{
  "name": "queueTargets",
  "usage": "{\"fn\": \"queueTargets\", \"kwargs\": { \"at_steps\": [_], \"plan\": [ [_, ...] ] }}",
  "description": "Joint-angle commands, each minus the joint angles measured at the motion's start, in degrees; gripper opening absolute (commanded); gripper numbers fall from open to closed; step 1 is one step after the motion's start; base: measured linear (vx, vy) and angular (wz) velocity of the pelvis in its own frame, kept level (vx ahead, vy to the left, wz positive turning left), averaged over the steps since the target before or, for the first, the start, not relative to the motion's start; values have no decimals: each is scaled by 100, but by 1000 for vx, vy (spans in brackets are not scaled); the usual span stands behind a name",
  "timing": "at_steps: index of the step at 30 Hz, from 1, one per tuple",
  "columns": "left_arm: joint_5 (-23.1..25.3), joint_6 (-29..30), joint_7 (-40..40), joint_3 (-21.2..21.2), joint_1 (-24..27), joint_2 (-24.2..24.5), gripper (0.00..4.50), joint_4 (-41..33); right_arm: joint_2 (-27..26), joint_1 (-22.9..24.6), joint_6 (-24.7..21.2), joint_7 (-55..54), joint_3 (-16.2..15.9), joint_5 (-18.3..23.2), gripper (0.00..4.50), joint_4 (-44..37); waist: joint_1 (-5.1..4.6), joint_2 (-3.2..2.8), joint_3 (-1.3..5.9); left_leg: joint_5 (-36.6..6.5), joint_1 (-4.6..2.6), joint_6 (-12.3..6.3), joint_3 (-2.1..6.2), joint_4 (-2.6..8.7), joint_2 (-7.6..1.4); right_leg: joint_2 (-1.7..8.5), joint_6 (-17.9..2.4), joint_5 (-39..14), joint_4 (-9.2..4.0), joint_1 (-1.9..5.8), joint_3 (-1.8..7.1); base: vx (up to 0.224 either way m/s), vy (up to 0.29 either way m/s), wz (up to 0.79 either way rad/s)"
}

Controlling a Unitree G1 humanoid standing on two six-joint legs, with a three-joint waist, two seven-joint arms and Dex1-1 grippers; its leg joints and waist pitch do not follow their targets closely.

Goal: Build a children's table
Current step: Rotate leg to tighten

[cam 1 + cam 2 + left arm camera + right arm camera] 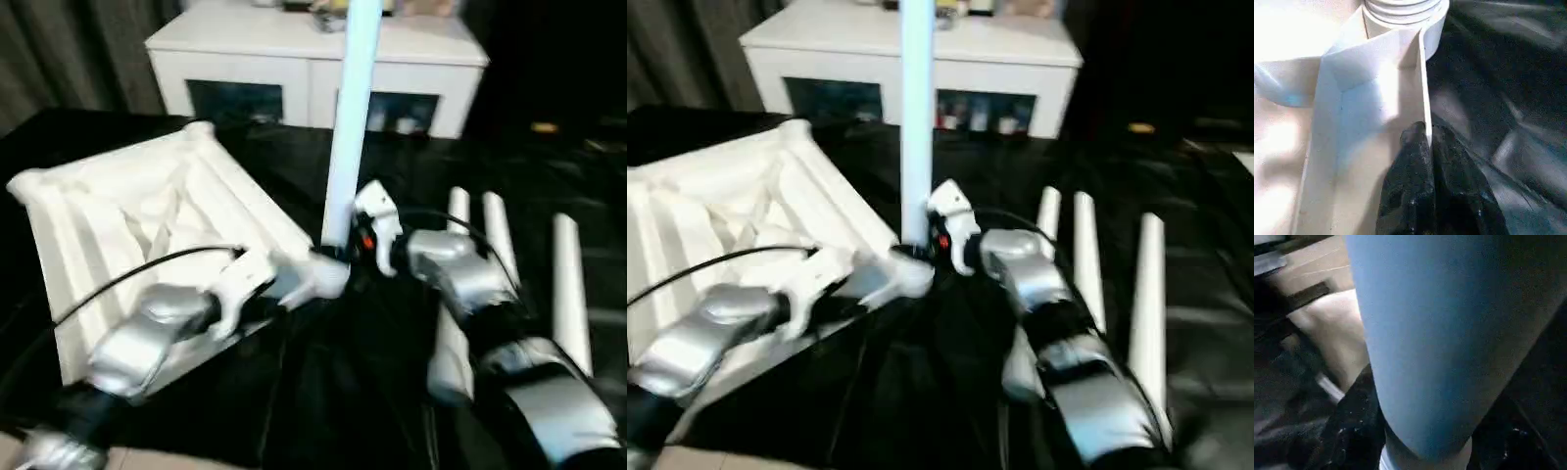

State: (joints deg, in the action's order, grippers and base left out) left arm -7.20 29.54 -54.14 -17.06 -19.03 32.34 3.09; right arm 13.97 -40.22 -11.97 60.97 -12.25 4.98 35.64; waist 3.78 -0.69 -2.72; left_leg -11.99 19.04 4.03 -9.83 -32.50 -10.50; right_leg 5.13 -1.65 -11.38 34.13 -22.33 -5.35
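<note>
The children's table top (pixel 147 225) lies upside down on a black, glossy, creased sheet (pixel 323 392), at the left of the head views. It is a square of smooth white plastic with a raised rim and thin straight ribs crossing its underside; its corners swell into round sockets.

At the corner nearest the middle of the scene, one long round white leg (pixel 348 127) stands upright in its socket. The left wrist view shows that socket as a ringed, stepped collar (pixel 1400 10) where two flat rim walls meet.

The left gripper (pixel 1426 147) has its two black fingers pinched together on the thin rim wall (pixel 1422 88) just beside that corner, one finger on each side of the wall. The right gripper (pixel 338 245) sits at the foot of the upright leg; in its wrist view the black fingers (pixel 1354 426) stand about half apart on either side of the smooth round shaft, clasping it.

Three more legs (pixel 568 284), plain tapered white tubes, lie side by side on the sheet at the right, partly behind the silver right forearm (pixel 470 274). Beyond the sheet stands a white cabinet (pixel 313 59) with dark glass doors.
</note>
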Motion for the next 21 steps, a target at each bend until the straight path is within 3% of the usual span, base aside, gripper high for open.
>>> {"fn": "queueTargets", "kwargs": {
  "at_steps": [1,3,5,7,10,11,15,19,21],
  "plan": [
    [-231,-41,-669,37,67,267,0,-330,419,564,-491,215,-400,-444,187,378,7,-75,354,126,-13,-630,-12,245,-219,295,-1767,1214,-162,206,337,117,-15,13],
    [-344,7,-825,88,124,391,0,-401,510,694,-499,454,-449,-404,187,216,46,-47,387,451,67,-930,12,197,-206,323,-1826,1621,-90,284,336,78,-13,7],
    [-478,33,-983,116,167,491,0,-480,566,767,-585,614,-474,-372,187,131,63,-44,370,331,90,-964,27,203,-230,332,-1765,1287,-111,274,321,0,0,0],
    [-586,35,-1127,158,190,586,0,-512,613,818,-623,737,-500,-337,187,110,68,-64,356,54,69,-835,37,225,-263,327,-1689,699,-148,259,310,0,0,0],
    [-593,-27,-1270,140,190,737,0,-477,697,900,-608,844,-571,-312,187,85,70,-95,291,-846,38,-328,48,322,-308,321,-1489,-443,-244,236,320,0,0,0],
    [-595,-33,-1284,138,188,756,0,-471,719,918,-585,865,-600,-323,187,77,71,-112,276,-1002,34,-247,48,331,-308,324,-1442,-609,-262,228,328,0,0,0],
    [-521,-102,-1200,132,159,750,0,-392,706,968,-564,676,-606,-378,187,28,60,-98,191,-2043,-60,134,67,409,-298,347,-1102,-1893,-404,195,365,0,0,0],
    [-390,-175,-926,137,118,625,0,-234,541,935,-447,139,-486,-439,187,171,54,-93,230,-1761,-19,144,90,412,-294,346,-1018,-1690,-381,224,373,0,0,0],
    [-293,-248,-749,120,105,531,0,-129,401,903,-437,-306,-393,-478,187,307,51,-89,228,-1773,-15,152,92,412,-283,358,-951,-1875,-410,222,372,0,0,0]
  ]
}}
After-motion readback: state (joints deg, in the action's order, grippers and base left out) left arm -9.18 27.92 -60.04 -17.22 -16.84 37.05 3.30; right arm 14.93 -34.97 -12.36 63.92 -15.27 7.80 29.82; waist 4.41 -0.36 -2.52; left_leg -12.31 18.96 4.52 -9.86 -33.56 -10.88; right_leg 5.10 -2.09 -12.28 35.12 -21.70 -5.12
